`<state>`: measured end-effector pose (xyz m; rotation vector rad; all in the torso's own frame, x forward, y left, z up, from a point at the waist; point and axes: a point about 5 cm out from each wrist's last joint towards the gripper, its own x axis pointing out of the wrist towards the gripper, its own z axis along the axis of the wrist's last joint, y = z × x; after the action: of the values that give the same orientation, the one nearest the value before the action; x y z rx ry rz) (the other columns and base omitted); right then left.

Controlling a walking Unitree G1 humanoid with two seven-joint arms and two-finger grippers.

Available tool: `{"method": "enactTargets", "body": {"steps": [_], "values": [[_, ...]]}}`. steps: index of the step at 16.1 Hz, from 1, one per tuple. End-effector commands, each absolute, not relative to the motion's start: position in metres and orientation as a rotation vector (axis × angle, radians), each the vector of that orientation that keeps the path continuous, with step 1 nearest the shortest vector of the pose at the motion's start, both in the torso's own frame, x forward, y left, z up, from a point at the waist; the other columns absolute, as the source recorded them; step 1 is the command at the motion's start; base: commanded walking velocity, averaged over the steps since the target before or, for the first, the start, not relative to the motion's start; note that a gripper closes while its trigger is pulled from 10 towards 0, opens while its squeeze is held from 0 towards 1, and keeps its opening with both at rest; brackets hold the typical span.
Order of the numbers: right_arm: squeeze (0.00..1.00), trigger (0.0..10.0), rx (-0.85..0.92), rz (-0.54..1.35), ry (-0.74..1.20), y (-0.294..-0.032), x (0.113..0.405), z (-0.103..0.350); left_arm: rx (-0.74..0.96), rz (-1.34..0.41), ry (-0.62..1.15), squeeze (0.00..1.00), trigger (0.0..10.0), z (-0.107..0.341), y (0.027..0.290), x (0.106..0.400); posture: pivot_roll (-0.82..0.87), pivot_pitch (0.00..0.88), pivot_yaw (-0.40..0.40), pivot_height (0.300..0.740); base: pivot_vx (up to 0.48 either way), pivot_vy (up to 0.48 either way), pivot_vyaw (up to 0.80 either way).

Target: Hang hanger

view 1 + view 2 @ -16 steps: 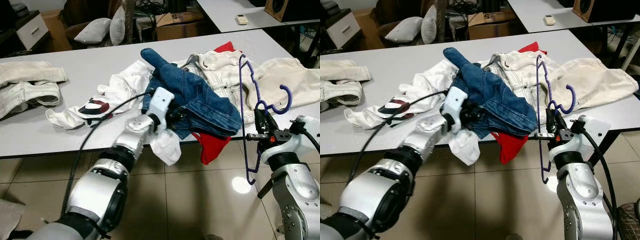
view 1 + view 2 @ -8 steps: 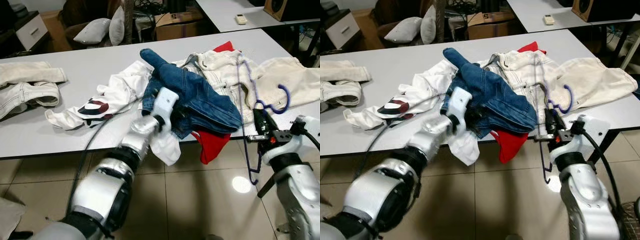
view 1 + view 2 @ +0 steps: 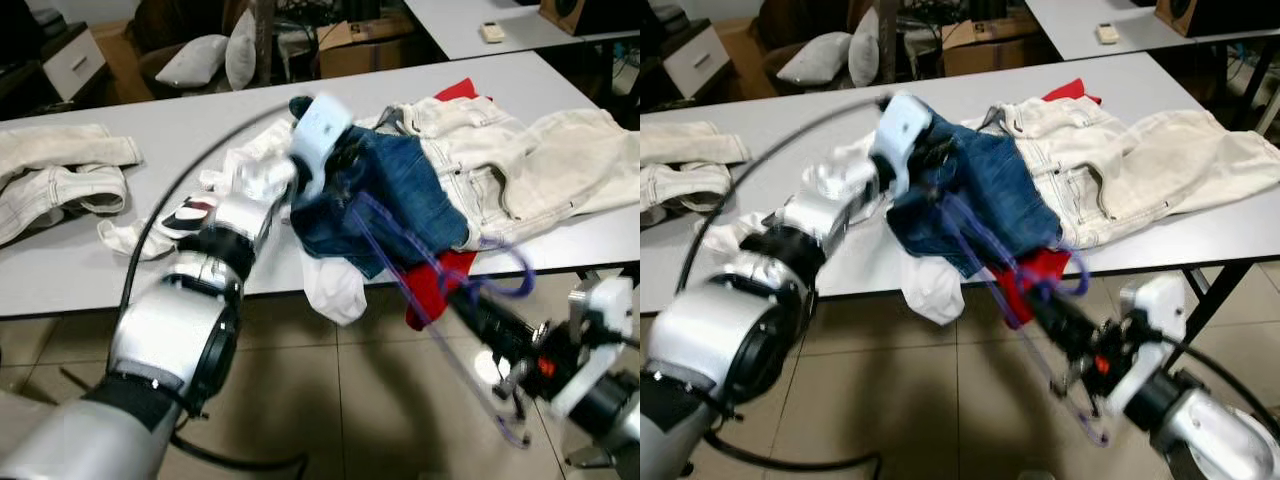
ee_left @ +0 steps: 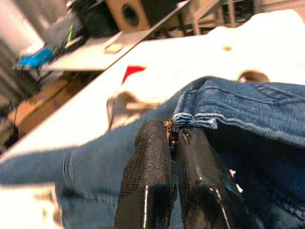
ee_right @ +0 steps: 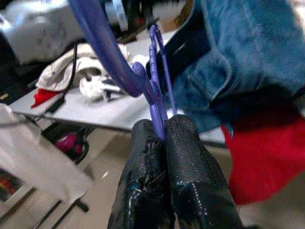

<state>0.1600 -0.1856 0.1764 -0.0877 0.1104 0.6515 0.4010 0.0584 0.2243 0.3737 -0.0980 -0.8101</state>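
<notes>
Nearest: right end effector [image 3: 478,308] low, off the table's front edge, fingers [image 5: 190,167] pressed together on the purple hanger [image 3: 400,262] just below its hook. It's held tilted so one shoulder aims up into the jeans, prob. to thread it in.

Farther: left end effector [image 4: 172,143] pinches the waistband of the blue jeans [image 3: 385,195], lifting it off the pile on the table [image 3: 60,280] so the opening faces the hanger. Red garment [image 3: 432,285] hangs over the edge; cream jeans [image 3: 520,165] behind.

Vs 1 s ago: hanger was upright at table's right side, now swung low and slanted toward jeans; left arm has raised the denim.
</notes>
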Motion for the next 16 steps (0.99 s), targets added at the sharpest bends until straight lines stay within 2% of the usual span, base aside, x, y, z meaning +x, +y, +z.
{"method": "enactTargets", "body": {"steps": [1, 3, 7, 9, 12, 14, 16], "values": [[0.0, 10.0, -0.084, 0.705, 0.11, -0.179, 0.155, 0.179, 0.434, -0.82, -0.107, 0.0, 0.0, 0.228, 0.061, 0.402, -0.3, 0.0, 0.186, 0.74, 0.0, 0.0, 0.0], [0.0, 10.0, -0.072, 0.75, 0.153, -0.175, 0.15, 0.177, 0.489, -0.816, -0.129, 0.0, 0.0, 0.237, 0.063, 0.404, -0.31, 0.0, 0.185, 0.74, 0.0, 0.0, 0.0], [0.0, 10.0, -0.095, 0.549, 0.223, -0.186, 0.178, 0.164, 0.603, -0.84, -0.149, 0.0, 0.0, 0.241, 0.07, 0.403, -0.29, 0.0, 0.165, 0.74, 0.0, 0.0, 0.0], [0.0, 10.0, -0.097, 0.475, 0.215, -0.194, 0.191, 0.166, 0.732, -0.796, -0.145, 0.0, 0.0, 0.242, 0.088, 0.406, -0.27, 0.0, 0.141, 0.74, 0.0, 0.0, 0.0], [0.0, 10.0, -0.102, 0.347, 0.207, -0.209, 0.212, 0.172, 0.811, -0.785, -0.126, 0.0, 0.0, 0.245, 0.106, 0.407, -0.26, 0.0, 0.126, 0.74, 0.0, 0.0, 0.0], [0.0, 10.0, -0.107, 0.262, 0.117, -0.217, 0.238, 0.19, 0.848, -0.724, -0.124, 0.0, 0.0, 0.256, 0.129, 0.409, -0.24, 0.0, 0.11, 0.74, 0.0, 0.0, 0.0], [0.0, 10.0, -0.056, 0.249, -0.05, -0.217, 0.256, 0.224, 0.789, -0.652, -0.206, 0.0, 0.0, 0.287, 0.145, 0.411, -0.23, 0.0, 0.095, 0.74, 0.0, 0.0, 0.0]]}}
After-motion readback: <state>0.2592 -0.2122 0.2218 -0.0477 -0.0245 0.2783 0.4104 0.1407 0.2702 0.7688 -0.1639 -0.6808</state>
